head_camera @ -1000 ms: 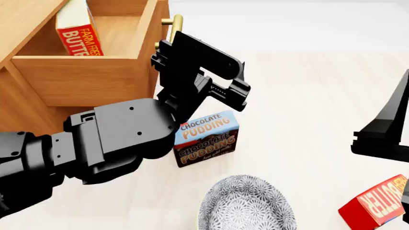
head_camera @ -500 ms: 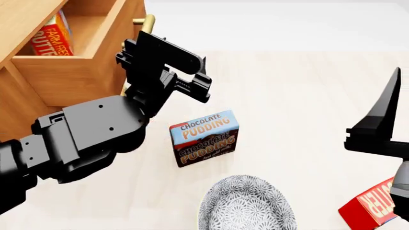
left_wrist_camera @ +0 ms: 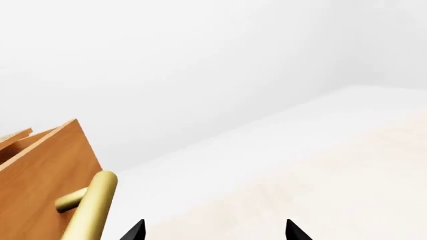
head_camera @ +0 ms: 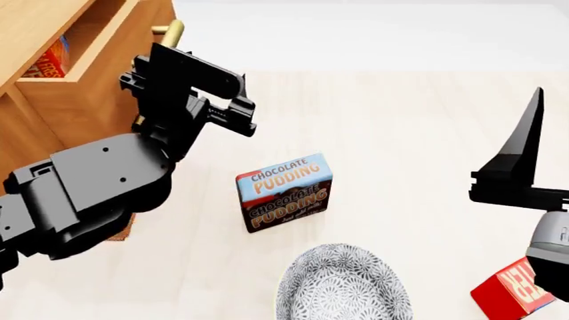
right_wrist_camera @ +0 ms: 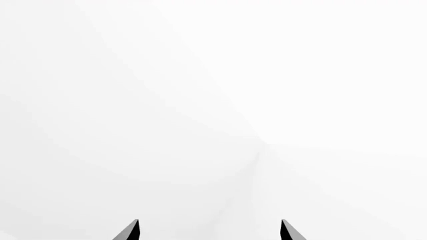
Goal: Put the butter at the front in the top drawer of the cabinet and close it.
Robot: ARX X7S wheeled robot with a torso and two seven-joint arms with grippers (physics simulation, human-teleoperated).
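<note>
Two black pincers (head_camera: 233,107) (right_wrist_camera: 209,231) both gaping, gripping nothing. Red butter box (head_camera: 50,59) sitting inside half-open light-brown wooden top drawer (head_camera: 98,80), left pincer hovering beside brass bar handle (left_wrist_camera: 90,210).

Brass handle (left_wrist_camera: 90,207) on top drawer (left_wrist_camera: 40,180), beside gripper (left_wrist_camera: 215,231).

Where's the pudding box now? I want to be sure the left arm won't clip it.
In the head view, the pudding box stands mid-table, just beyond the patterned bowl and right of the left arm, apart from both.
</note>
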